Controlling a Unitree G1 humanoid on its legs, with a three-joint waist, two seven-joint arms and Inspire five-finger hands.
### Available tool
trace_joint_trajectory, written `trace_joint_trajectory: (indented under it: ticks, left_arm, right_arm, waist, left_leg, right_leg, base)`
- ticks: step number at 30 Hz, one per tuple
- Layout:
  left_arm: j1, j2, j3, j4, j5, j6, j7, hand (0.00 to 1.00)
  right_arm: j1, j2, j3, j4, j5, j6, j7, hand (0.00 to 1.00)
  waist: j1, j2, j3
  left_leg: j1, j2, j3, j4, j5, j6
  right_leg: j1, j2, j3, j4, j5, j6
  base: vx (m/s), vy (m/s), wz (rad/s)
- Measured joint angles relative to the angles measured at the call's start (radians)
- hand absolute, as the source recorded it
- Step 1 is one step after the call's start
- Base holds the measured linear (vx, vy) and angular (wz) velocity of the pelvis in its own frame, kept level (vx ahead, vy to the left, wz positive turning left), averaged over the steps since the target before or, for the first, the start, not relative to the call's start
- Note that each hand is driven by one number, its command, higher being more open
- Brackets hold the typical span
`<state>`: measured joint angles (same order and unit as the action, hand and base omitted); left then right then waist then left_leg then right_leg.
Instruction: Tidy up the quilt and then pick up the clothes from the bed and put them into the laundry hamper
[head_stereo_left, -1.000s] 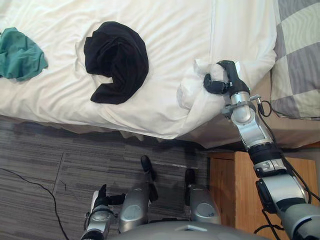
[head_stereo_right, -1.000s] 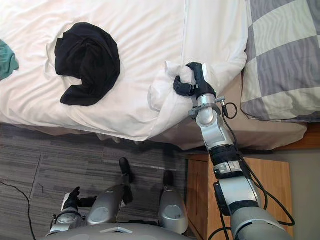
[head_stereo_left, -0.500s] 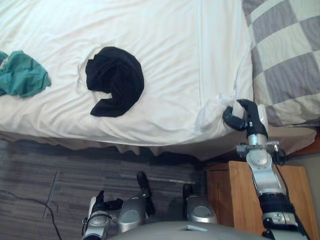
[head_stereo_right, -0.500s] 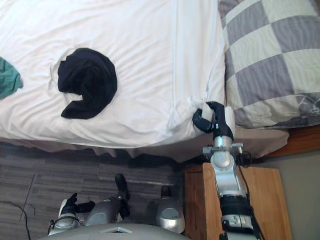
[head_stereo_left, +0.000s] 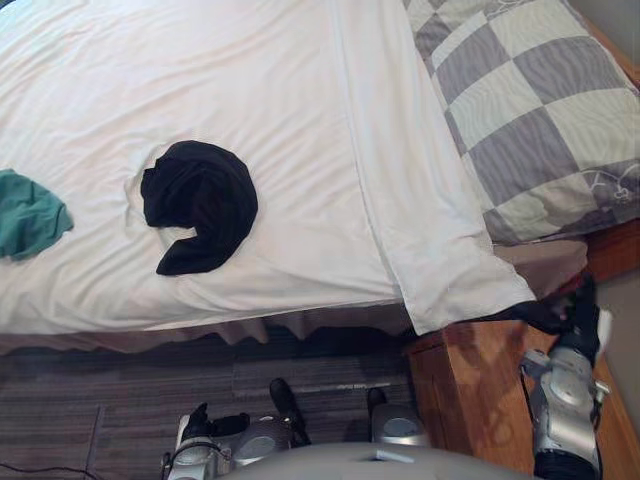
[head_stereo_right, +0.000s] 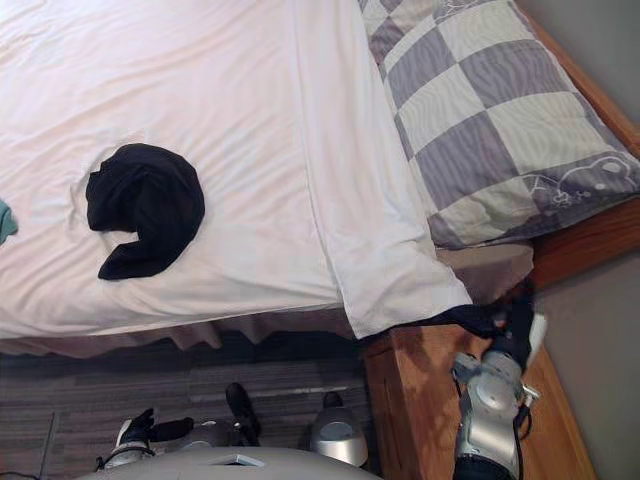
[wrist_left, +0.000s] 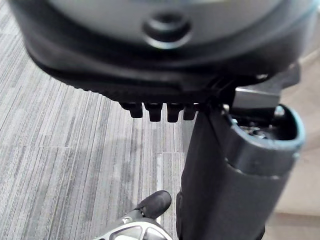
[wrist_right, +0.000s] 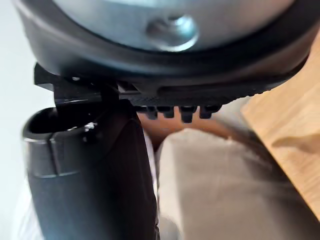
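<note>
1. Left hand (head_stereo_left: 205, 422): hangs low at the robot's side above the grey floor (head_stereo_left: 110, 395). It is relaxed and holds nothing. Idle.

2. Right hand (head_stereo_left: 582, 318): positioned over the wooden nightstand (head_stereo_left: 455, 400), just beside and below the hanging quilt corner (head_stereo_left: 470, 292). It no longer retains any hold on the cloth.

3. Change of state: 1.0 s ago the right hand clamped a bunched, folded-back corner of the quilt (head_stereo_left: 300, 110), well short of the pillow. 0.5 s ago it had drawn that corner up against the pillow's edge. The corner is now spread out and drapes over the side of the bed (head_stereo_left: 545, 262), and the hand has dropped off the bed surface. The camera has also shifted; disregard apparent travel of the bedding.

4. Task items: the black garment (head_stereo_left: 200, 205) lies crumpled on the quilt, near the bed's front edge, in the same ring of wrinkles as before. The green garment (head_stereo_left: 25, 225) lies on the quilt at the robot's far left, well apart from both hands.

5. Far end: the checked pillow (head_stereo_left: 530, 110) lies beside the quilt's upper edge.

6. Assessment: the quilt step is still under way. 2 garments remain to be moved to the laundry hamper; the black garment is the nearer.
</note>
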<state>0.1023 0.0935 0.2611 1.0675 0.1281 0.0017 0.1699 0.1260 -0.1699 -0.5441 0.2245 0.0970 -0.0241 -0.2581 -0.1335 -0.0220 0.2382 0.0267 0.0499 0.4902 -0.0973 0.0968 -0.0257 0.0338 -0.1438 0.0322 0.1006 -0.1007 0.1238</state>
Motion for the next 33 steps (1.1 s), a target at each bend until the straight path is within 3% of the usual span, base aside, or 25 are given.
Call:
trace_joint_trajectory:
  ticks: [3, 4, 10, 20, 25, 26, 33]
  left_arm:
    - [0.020, -0.007, 0.030, -0.001, 0.000, 0.001, 0.000, 1.00]
    - [0.022, -0.006, 0.030, -0.002, 0.000, 0.001, -0.001, 1.00]
    - [0.026, -0.005, 0.029, -0.005, 0.000, 0.001, -0.009, 1.00]
    - [0.026, 0.015, 0.002, -0.010, -0.001, 0.002, -0.005, 1.00]
    - [0.024, 0.022, -0.018, -0.016, -0.003, 0.003, 0.001, 1.00]
    - [0.024, 0.022, -0.018, -0.016, -0.003, 0.004, 0.001, 1.00]
    - [0.025, 0.019, -0.017, -0.015, -0.001, 0.006, -0.006, 1.00]
  right_arm:
    - [0.018, 0.027, -0.052, -0.017, 0.007, 0.000, -0.016, 1.00]
    - [0.019, 0.033, -0.055, -0.024, 0.007, 0.000, -0.017, 0.00]
    - [-0.015, 0.044, -0.042, -0.113, 0.006, 0.000, -0.018, 0.00]
    - [-0.167, 0.040, 0.099, -0.197, 0.077, -0.001, -0.017, 0.00]
    - [-0.186, -0.002, 0.125, -0.200, 0.076, -0.002, -0.024, 0.00]
    - [-0.186, -0.004, 0.126, -0.200, 0.076, -0.001, -0.027, 1.00]
    - [-0.152, -0.006, 0.133, -0.200, 0.076, -0.002, -0.024, 1.00]
  waist:
    - [-0.010, -0.006, -0.028]
    - [-0.011, -0.007, -0.031]
    - [-0.008, -0.011, -0.044]
    - [0.003, -0.023, -0.050]
    - [0.017, -0.025, -0.050]
    - [0.016, -0.025, -0.050]
    - [0.014, -0.018, -0.048]
  left_leg:
    - [0.005, 0.005, 0.014, 0.000, -0.007, 0.003]
    - [0.006, 0.006, 0.016, 0.000, -0.007, 0.004]
    - [0.016, 0.008, 0.007, 0.000, -0.014, -0.001]
    - [-0.008, 0.003, -0.052, 0.000, 0.007, 0.010]
    - [-0.009, -0.007, -0.077, 0.000, 0.012, 0.016]
    - [-0.009, -0.008, -0.081, 0.000, 0.012, 0.016]
    - [-0.005, -0.012, -0.083, 0.000, 0.011, 0.016]
  right_leg:
    - [0.003, -0.001, 0.015, -0.001, 0.007, -0.001]
    - [0.004, 0.000, 0.016, -0.001, 0.007, -0.001]
    - [0.017, 0.002, 0.010, -0.002, 0.008, -0.002]
    - [0.026, -0.001, -0.047, -0.017, 0.013, -0.007]
    - [0.042, -0.008, -0.075, -0.021, 0.012, -0.006]
    - [0.045, -0.009, -0.079, -0.023, 0.012, -0.006]
    - [0.055, -0.011, -0.082, -0.032, 0.003, -0.010]
  base:
    - [0.08, 0.009, -0.19]
    - [0.03, -0.013, -0.11]
    - [0.00, -0.005, 0.03]
    - [-0.01, 0.009, 0.17]
    - [0.02, 0.019, 0.14]
    - [0.01, 0.017, 0.16]
    - [0.00, 0.004, 0.02]
